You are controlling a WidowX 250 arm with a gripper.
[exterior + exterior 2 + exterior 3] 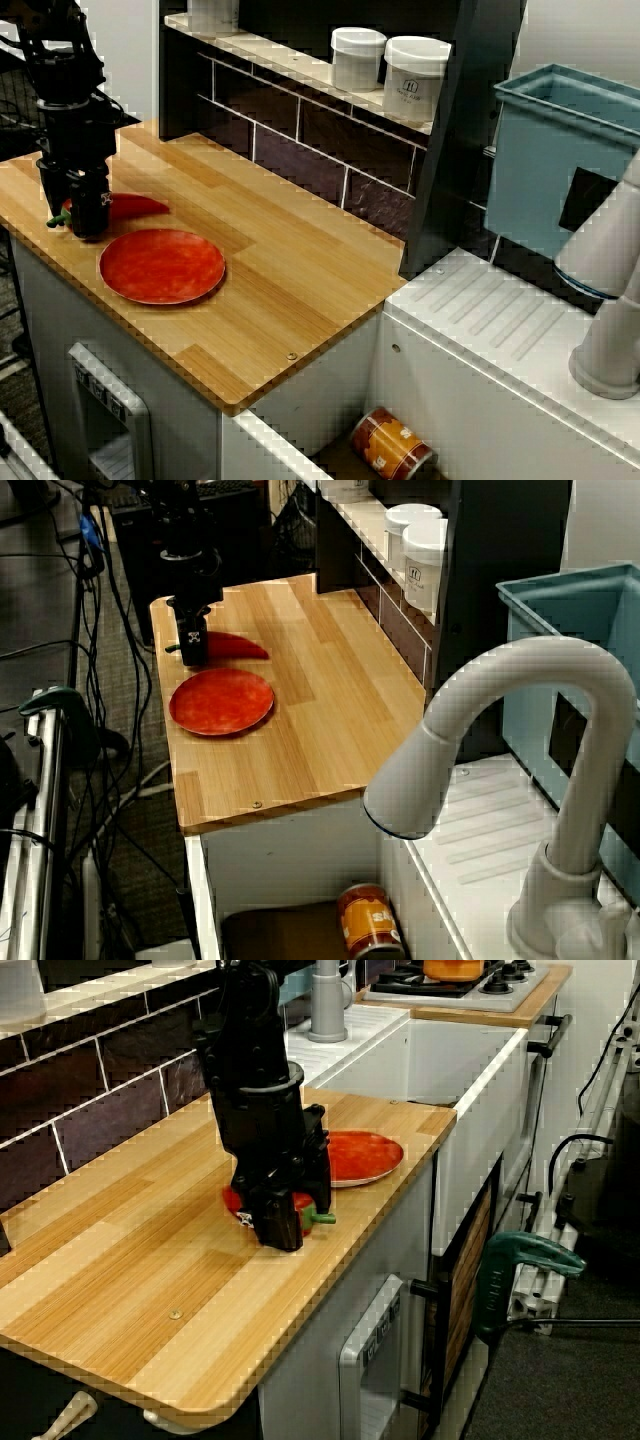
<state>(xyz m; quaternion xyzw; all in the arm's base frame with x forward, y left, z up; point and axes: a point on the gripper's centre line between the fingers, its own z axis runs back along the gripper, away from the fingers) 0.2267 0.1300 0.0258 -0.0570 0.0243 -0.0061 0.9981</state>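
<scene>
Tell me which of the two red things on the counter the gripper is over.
The red pepper, long with a green stem: the gripper stands over its stem end. The round red plate lies beside it, flat and bare.

Matte blk arm, chunky segs, blk gripper, sm white mark

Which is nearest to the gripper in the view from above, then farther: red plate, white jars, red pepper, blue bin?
1. Red pepper, at the gripper.
2. Red plate, beside it.
3. White jars, on the back shelf.
4. Blue bin, far right.
</scene>
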